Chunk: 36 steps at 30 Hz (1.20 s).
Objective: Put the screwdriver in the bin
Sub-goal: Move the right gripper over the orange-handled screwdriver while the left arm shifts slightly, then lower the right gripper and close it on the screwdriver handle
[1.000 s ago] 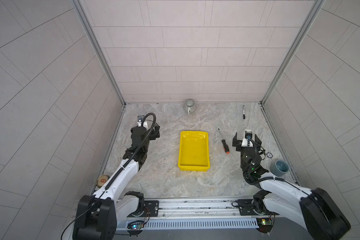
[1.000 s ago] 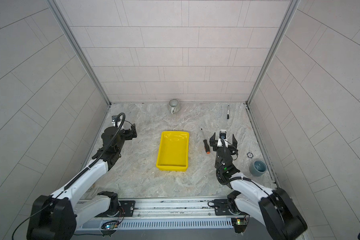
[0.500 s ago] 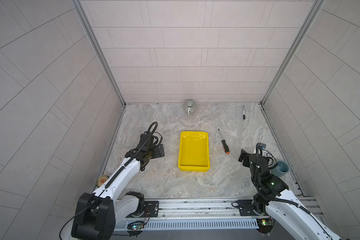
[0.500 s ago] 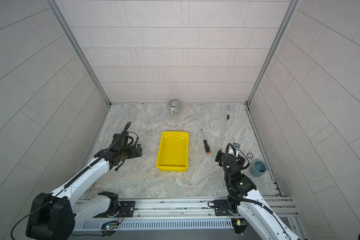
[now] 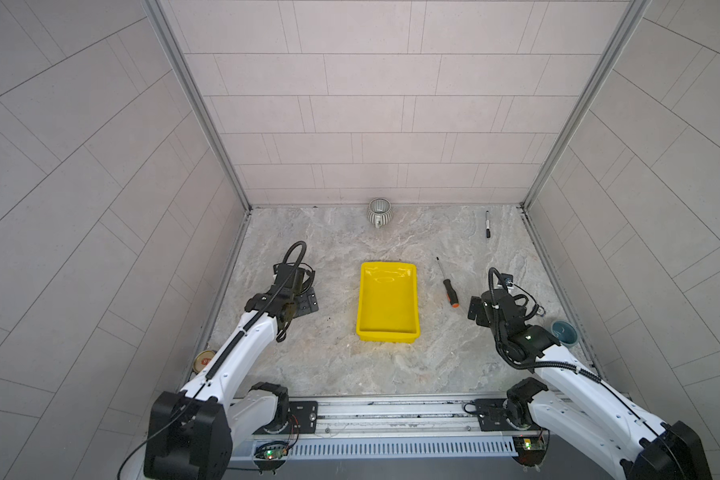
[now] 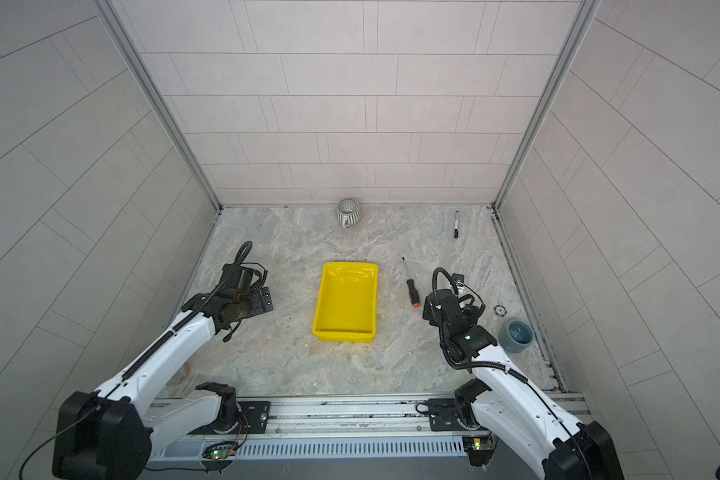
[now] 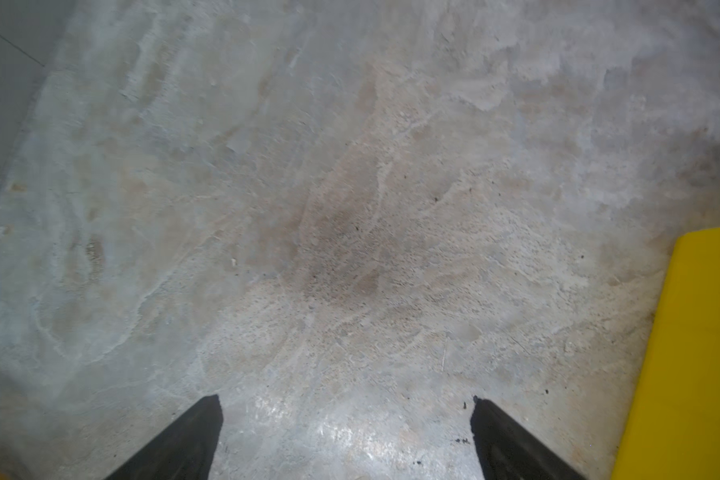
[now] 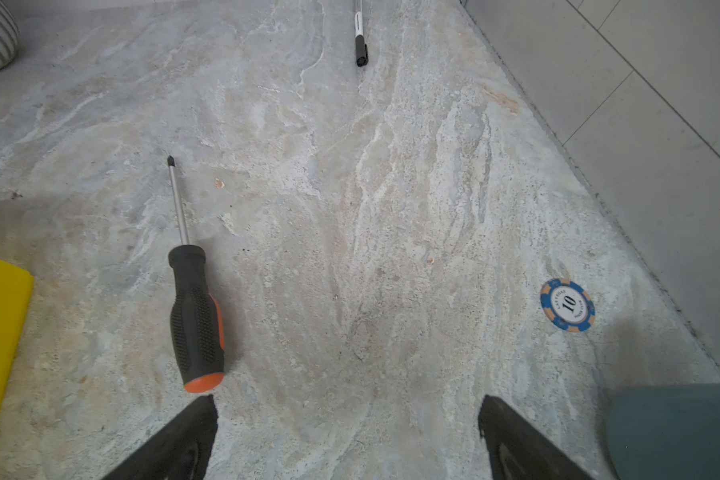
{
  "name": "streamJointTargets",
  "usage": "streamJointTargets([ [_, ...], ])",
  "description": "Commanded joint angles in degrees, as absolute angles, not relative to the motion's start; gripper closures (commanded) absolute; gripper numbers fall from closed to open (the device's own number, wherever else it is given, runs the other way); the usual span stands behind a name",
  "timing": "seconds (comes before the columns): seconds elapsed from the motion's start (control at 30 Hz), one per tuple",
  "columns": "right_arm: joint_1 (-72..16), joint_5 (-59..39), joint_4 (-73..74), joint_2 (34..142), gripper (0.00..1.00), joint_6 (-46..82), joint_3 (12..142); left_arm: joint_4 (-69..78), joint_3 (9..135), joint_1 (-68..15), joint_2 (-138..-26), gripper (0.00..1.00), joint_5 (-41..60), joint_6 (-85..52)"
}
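Right gripper (image 8: 346, 405) is hanging spread and empty; screwdriver (image 8: 196, 316) lying just ahead of it, looking stiff, light, roll-prone, best taken by the textured handle.

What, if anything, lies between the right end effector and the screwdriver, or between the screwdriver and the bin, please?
Nothing visible. Only bare table separates the open right end effector from the screwdriver, and the screwdriver from the bin. The marker and chip lie off both paths.

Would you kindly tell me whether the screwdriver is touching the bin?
Apart. Both top views show a clear gap between the screwdriver and the bin.
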State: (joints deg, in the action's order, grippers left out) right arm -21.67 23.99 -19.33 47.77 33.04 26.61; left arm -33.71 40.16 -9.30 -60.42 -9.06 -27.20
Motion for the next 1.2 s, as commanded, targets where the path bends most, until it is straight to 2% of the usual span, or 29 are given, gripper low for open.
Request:
streamJointTargets([
  [0.0, -18.3, 24.4, -25.1, 47.5, 0.01, 41.3, 30.5, -35.0, 37.9, -5.7, -55.9, 0.00, -9.2, -28.6],
  [0.1, -12.2, 11.9, -23.1, 47.5, 0.01, 38.6, 32.3, -34.5, 36.6, -3.3, -52.8, 0.00, -9.9, -29.3],
  [0.23, -12.2, 6.7, -23.5, 54.3, 0.01, 32.3, 37.6, -34.2, 32.0, -2.6, -51.8, 0.00, -20.0, -38.9],
  [0.3, -12.3, 3.8, -26.7, 59.7, 0.01, 30.8, 41.3, -28.2, 28.5, -1.5, -52.6, 0.00, -16.4, -38.3],
  [0.4, -13.2, -2.1, -28.1, 68.9, 0.05, 27.2, 46.0, -30.7, 30.7, -0.8, -53.5, 0.00, -14.7, -36.7],
  [0.5, -13.4, -4.2, -36.6, 77.5, 0.10, 26.4, 52.8, -31.5, 30.3, -0.8, -50.3, 0.00, -11.1, -35.6],
  [0.57, -13.6, -5.1, -38.1, 82.3, 0.19, 25.9, 55.6, -28.9, 28.0, -0.8, -46.5, 0.00, -8.0, -34.3],
  [0.67, -13.8, -6.8, -39.2, 88.6, 0.41, 25.1, 58.8, -27.1, 25.0, -0.8, -39.8, 0.00, -8.2, -34.6],
  [0.7, -14.1, -6.6, -39.9, 90.1, 0.44, 25.1, 59.7, -26.0, 23.6, -0.9, -38.0, 0.00, -7.3, -34.5],
  [1.17, -17.1, -1.9, -39.6, 97.0, 0.47, 23.8, 62.5, -23.6, 21.6, -1.5, -32.9, 0.07, -0.4, -31.9],
])
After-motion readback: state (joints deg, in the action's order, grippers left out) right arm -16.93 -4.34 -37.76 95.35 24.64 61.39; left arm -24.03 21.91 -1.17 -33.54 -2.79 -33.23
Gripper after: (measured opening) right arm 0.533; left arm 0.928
